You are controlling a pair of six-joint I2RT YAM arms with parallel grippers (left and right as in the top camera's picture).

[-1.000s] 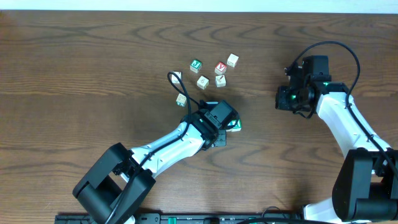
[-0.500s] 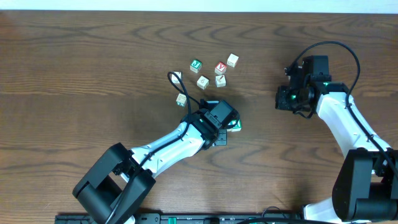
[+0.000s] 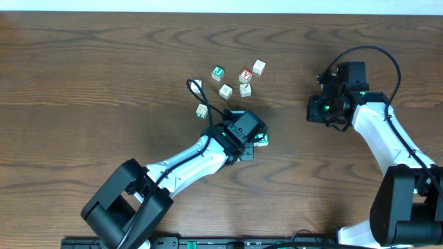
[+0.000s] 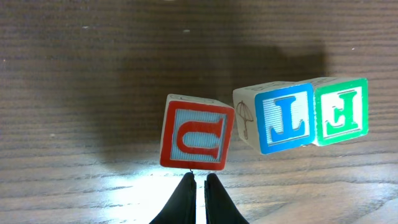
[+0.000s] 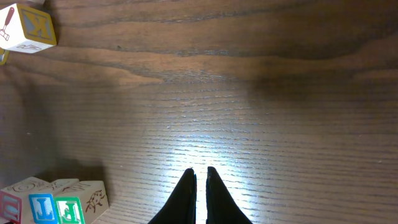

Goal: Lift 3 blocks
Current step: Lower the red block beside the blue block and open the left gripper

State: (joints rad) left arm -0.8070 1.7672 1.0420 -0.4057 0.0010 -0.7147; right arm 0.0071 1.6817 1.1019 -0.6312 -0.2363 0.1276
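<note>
Under left arm (image 3: 201, 155) overhead: blocks (image 4: 286, 123) mostly hidden | left claw (image 4: 199, 185) and right claw (image 5: 199, 179) pressed together, empty.

The left pincer (image 4: 198, 182) is closed, its arm stretched diagonally forward; the right pincer (image 5: 201, 174) (elbow bent) likewise closed.

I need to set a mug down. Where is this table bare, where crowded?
Bare: the brown wooden table left of the scattered small wooden letter cubes, and between them and the right arm. Crowded: around those cubes and the left arm's tip.
</note>
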